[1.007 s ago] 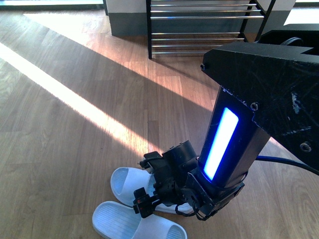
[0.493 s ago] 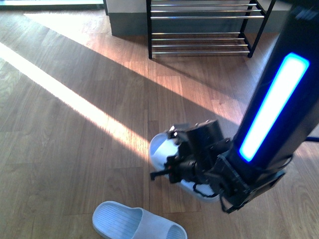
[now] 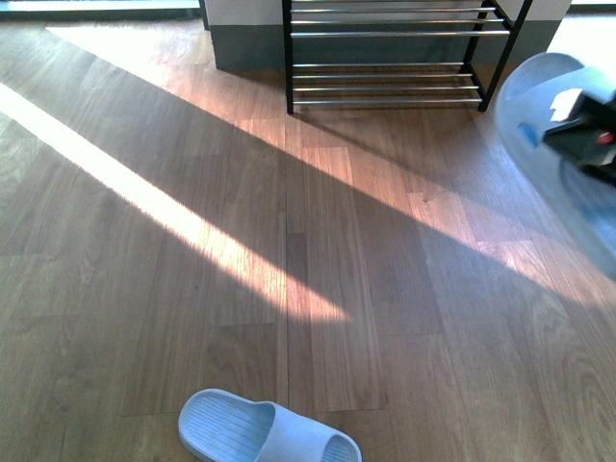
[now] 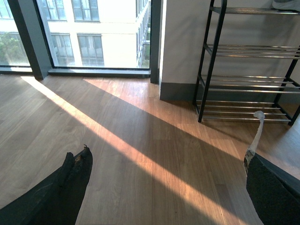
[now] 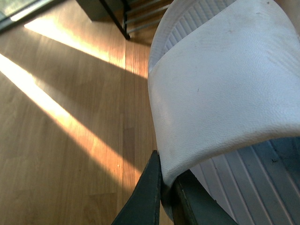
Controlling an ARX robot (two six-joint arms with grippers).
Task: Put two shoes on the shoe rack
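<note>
While the right end effector (image 5: pixel 168 180) pinches its strap, 1 blue slide (image 3: pixel 534 91) points lengthwise toward the shoe rack (image 3: pixel 385 67).

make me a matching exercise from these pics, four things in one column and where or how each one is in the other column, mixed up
Things:
A. slide at the front view's right edge
B. slide at the front view's bottom edge
C. shoe rack
D. left gripper

States:
1. open, holding nothing
2. standing by the wall
3. pinched by its strap in the right gripper, off the floor
4. lying on the wooden floor, untouched

Pairs: A-3, B-4, C-2, D-1
</note>
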